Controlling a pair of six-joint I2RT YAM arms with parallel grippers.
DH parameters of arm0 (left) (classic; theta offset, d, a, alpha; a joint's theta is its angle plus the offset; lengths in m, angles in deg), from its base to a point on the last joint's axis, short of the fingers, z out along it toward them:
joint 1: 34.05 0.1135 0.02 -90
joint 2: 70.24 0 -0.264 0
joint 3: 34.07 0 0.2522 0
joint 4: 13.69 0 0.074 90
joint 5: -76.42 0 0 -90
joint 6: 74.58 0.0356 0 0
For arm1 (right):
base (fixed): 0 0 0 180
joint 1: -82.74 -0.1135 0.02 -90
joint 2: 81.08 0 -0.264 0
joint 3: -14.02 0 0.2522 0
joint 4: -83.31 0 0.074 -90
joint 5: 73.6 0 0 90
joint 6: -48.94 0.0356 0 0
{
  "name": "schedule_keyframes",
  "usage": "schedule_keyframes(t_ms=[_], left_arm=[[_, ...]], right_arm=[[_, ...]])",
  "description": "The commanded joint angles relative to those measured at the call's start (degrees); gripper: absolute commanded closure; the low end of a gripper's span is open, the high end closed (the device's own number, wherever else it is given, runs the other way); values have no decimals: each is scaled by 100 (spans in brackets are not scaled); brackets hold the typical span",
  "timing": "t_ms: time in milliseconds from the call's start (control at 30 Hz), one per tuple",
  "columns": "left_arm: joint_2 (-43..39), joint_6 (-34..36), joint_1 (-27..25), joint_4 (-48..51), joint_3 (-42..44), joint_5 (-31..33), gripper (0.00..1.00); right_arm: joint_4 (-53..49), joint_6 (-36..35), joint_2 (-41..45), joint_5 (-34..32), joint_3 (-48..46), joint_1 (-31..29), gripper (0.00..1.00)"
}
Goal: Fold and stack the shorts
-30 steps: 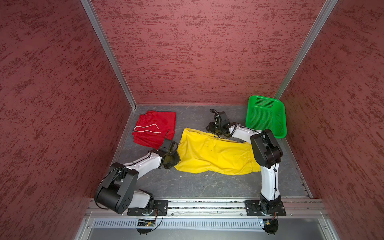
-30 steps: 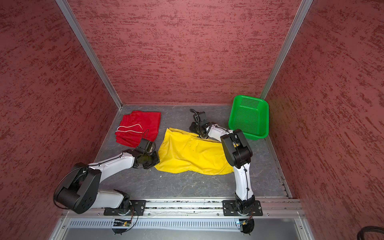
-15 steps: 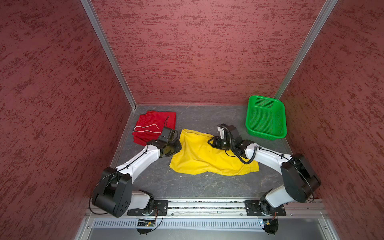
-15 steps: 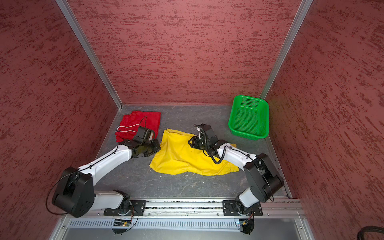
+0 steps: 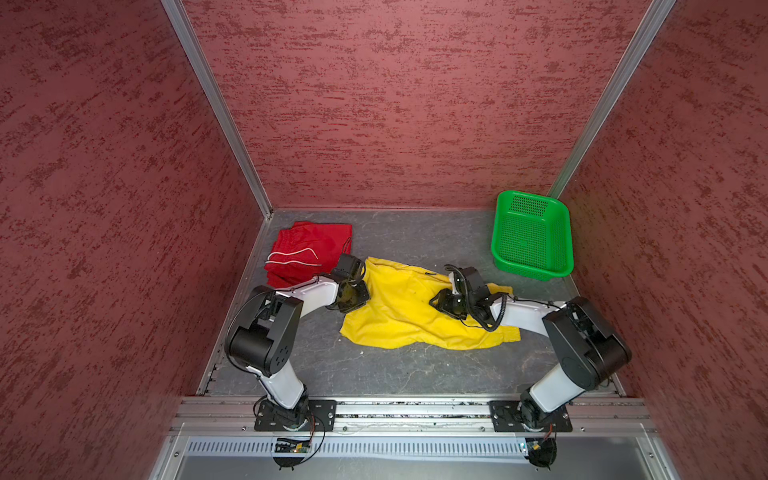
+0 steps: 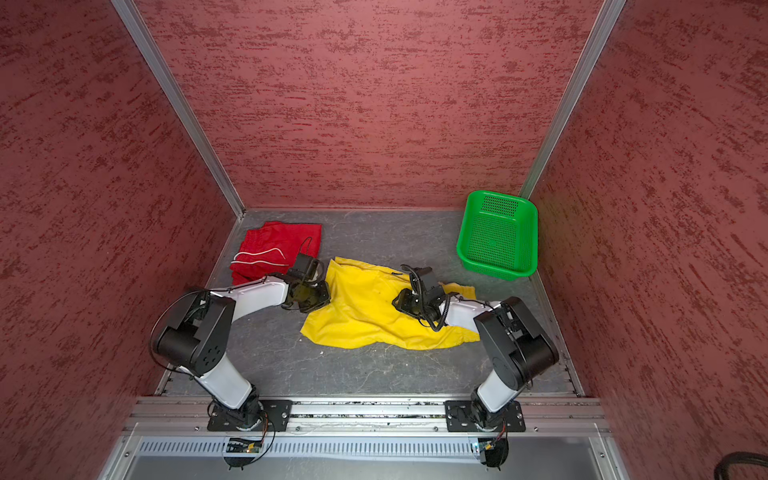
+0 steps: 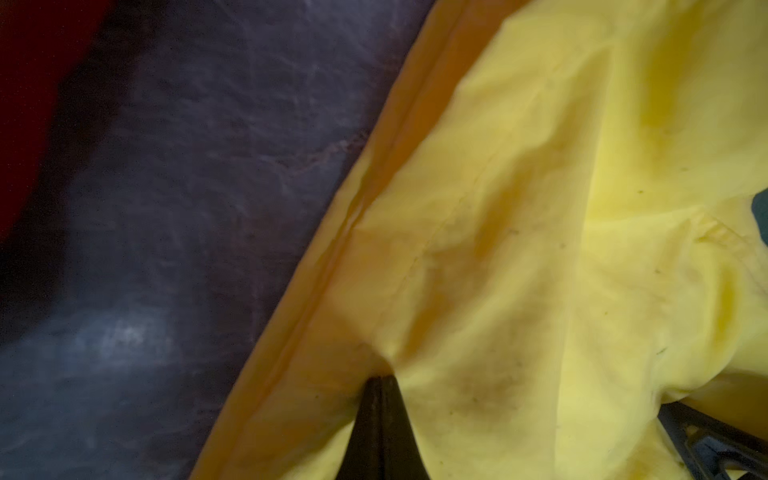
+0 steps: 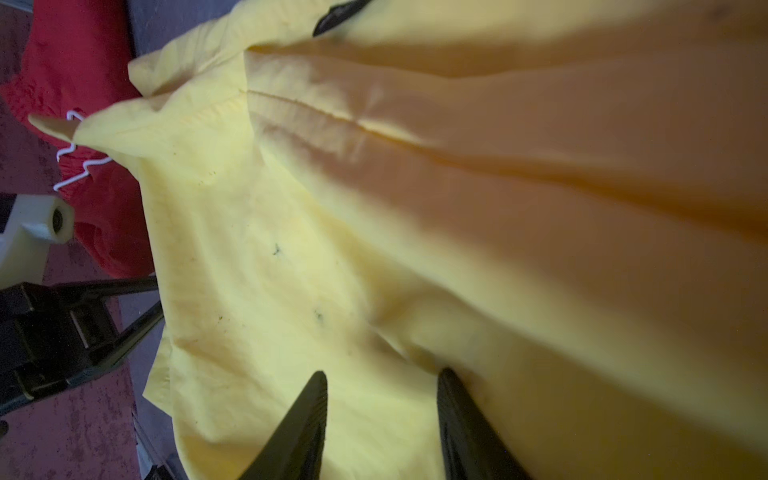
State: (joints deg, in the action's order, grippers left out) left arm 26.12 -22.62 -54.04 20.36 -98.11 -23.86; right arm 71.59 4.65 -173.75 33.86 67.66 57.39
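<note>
- The yellow shorts (image 5: 399, 309) (image 6: 361, 309) lie spread and wrinkled on the grey table (image 5: 374, 374), roughly midway between the two arms in both top views.
- The left gripper (image 5: 352, 294) (image 7: 380, 386) sits at the left edge of the yellow shorts. In the left wrist view its jaws are pressed tight together on a pinch of yellow cloth (image 7: 540, 249) just inside the hem, and creases fan out from the tips.
- The right gripper (image 5: 441, 301) (image 8: 380, 382) is over the right half of the yellow shorts. Its jaws stand apart, and both fingertips (image 8: 311, 399) press down onto the fabric (image 8: 291, 249) without clasping it.
- The red shorts (image 5: 307, 249) (image 6: 278, 245) lie folded just beyond the left edge of the yellow shorts, near the far left corner, with the white drawstring (image 5: 293, 253) on top. They do not touch the yellow pair.
- The green basket (image 5: 536, 273) (image 6: 494, 272) stands beyond the far right corner of the yellow shorts, apart from them, against the wall.
</note>
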Motion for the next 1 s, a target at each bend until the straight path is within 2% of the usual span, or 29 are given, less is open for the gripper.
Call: schedule_keyframes(t_ms=[0,167,300,333,433,567,733,833,967], left_arm=[[23,120,147,191,421,366,100],[-358,134,349,218,778,492,100],[-613,240,394,351,684,405,100],[-711,236,394,394,611,306,97],[-1078,160,236,543,383,183,89],[-1357,160,-138,384,39,157,87],[-669,354,-247,77,-619,98,95],[-22,437,-292,-109,-1077,5,98],[807,395,-348,-138,-1711,-135,100]], right_arm=[[-320,250,99,-866,-400,458,54],[-161,253,489,-915,-738,724,53],[-134,119,782,-591,-717,711,53],[-85,82,904,-476,-718,706,52],[-287,-64,1609,-276,-565,689,50],[-644,-323,2182,185,-315,638,51],[-645,-228,2114,192,-139,-132,54],[-138,41,1660,164,-95,-684,55],[302,228,972,200,36,-1125,58]])
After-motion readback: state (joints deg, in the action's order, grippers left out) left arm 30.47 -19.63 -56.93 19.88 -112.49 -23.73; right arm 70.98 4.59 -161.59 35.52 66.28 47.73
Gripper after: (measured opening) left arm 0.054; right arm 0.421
